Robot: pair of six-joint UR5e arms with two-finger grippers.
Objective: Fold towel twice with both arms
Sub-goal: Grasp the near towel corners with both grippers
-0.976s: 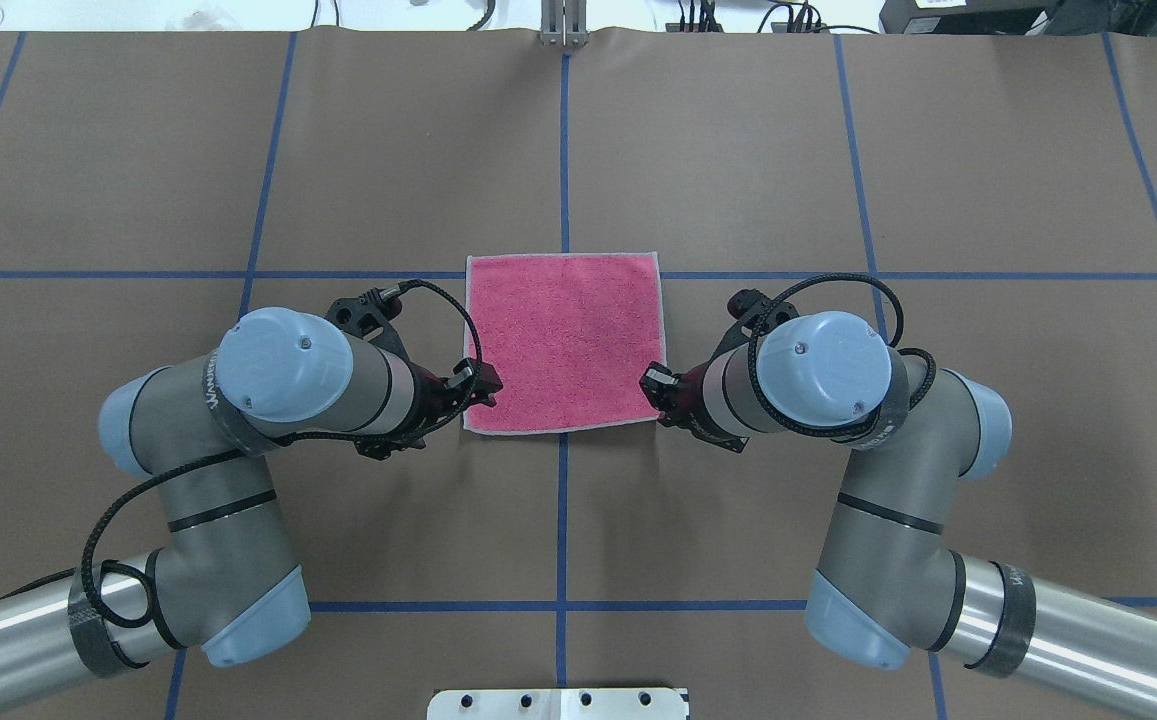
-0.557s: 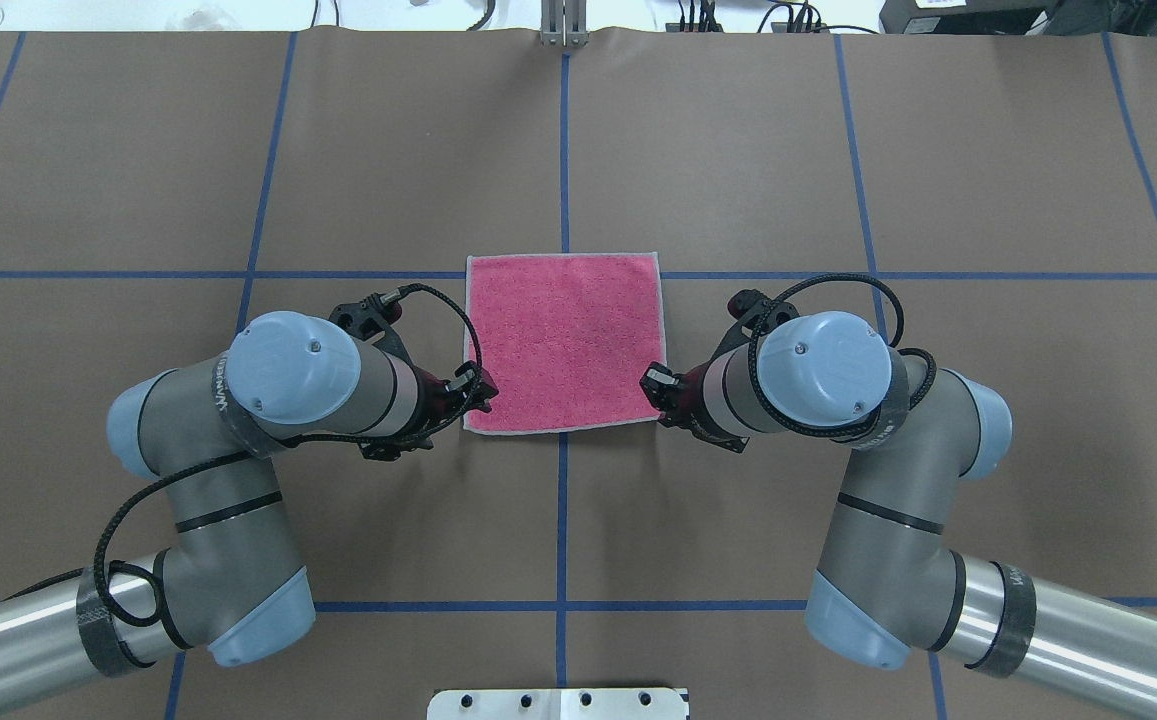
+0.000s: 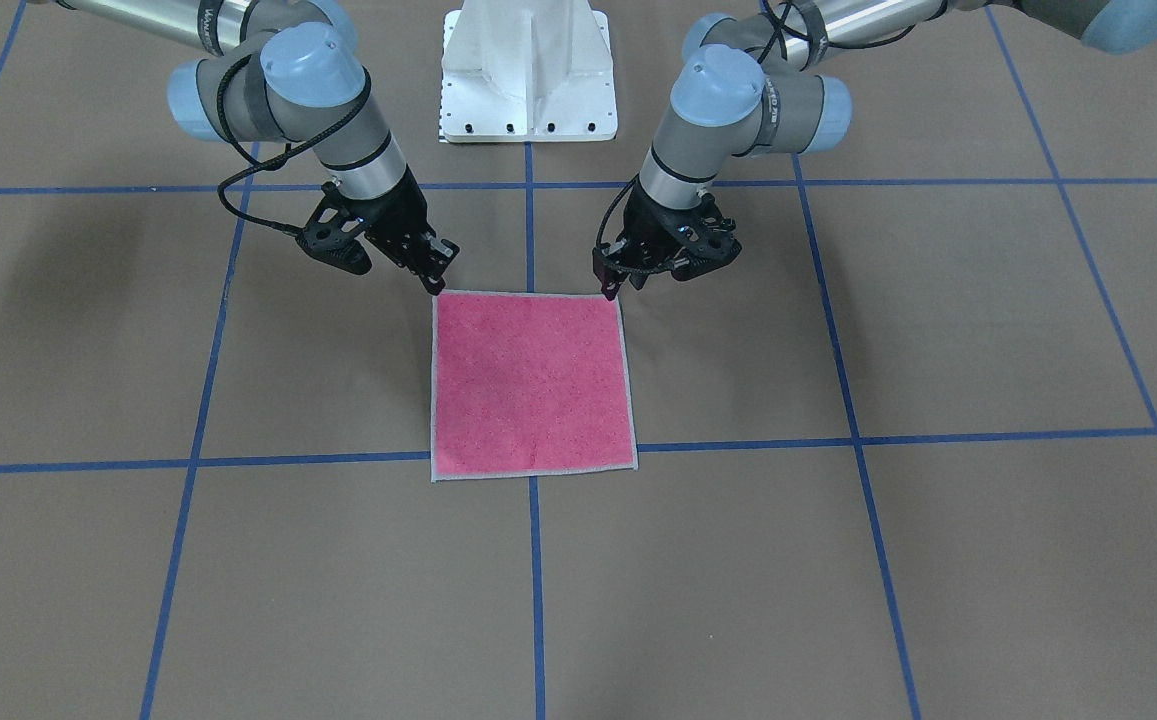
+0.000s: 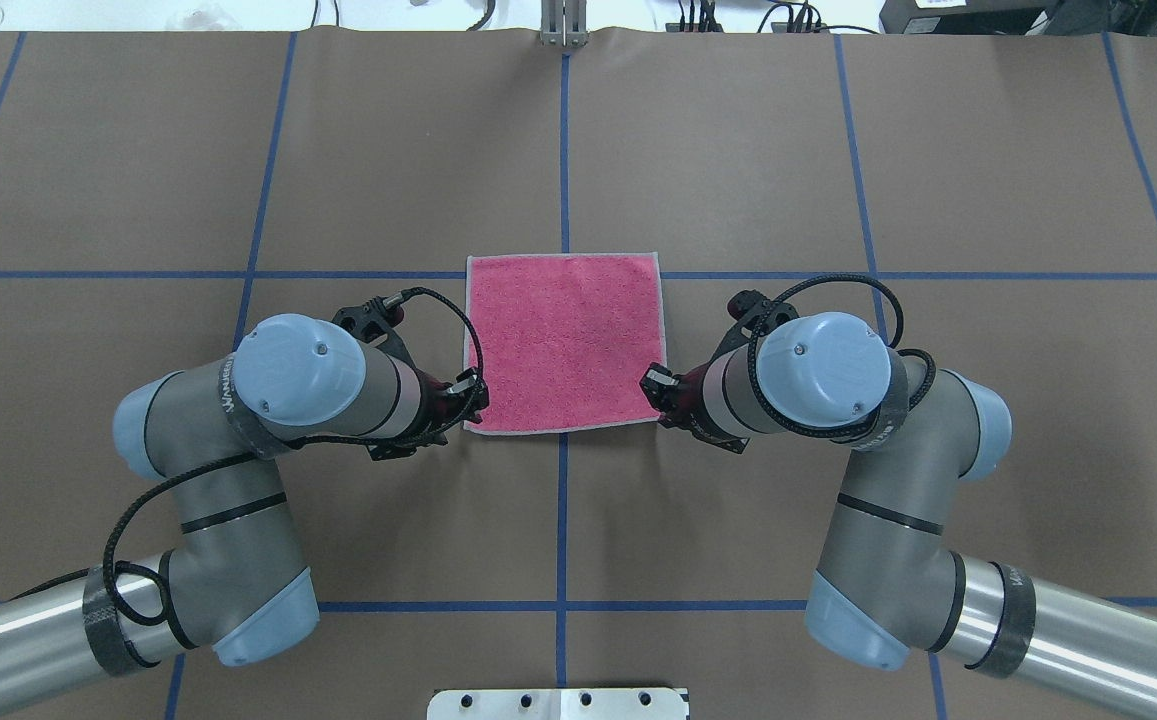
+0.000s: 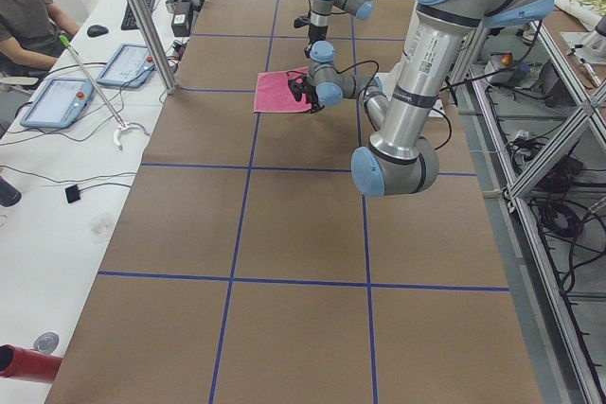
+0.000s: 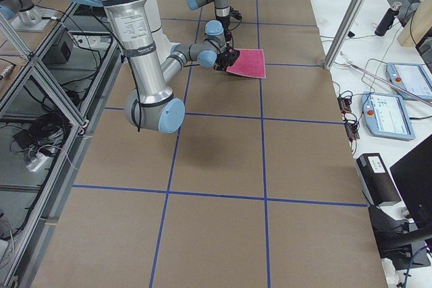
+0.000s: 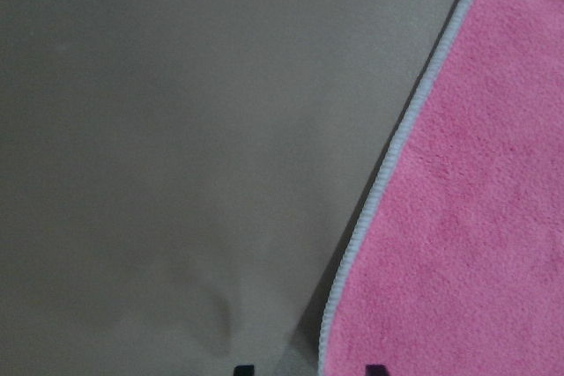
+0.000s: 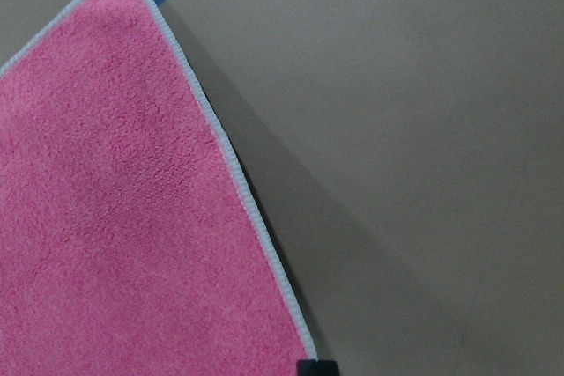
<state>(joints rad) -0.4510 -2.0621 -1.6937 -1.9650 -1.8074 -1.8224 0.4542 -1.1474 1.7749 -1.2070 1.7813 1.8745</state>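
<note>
The towel [image 4: 563, 340], its near right corner raised a little, lies pink face up on the brown table, also in the front view [image 3: 533, 385]. My left gripper [image 4: 478, 400] is low at its near left corner. In the left wrist view the left gripper [image 7: 309, 369] is open, its two tips on either side of the towel's grey edging [image 7: 388, 173]. My right gripper [image 4: 656, 395] is at the near right corner. In the right wrist view the right gripper [image 8: 317, 365] shows one joined tip right at the towel's edge [image 8: 238, 173], shut on the corner.
The white pedestal base [image 3: 528, 70] stands behind the arms, at the table's near edge in the overhead view [image 4: 558, 703]. Blue tape lines [image 4: 564, 150] cross the brown table cover. A side bench with tablets [image 5: 57, 101] runs along the table's far edge.
My left arm has lowered a little, bringing its gripper down to the towel's near left corner. The right arm and the towel have not moved.
</note>
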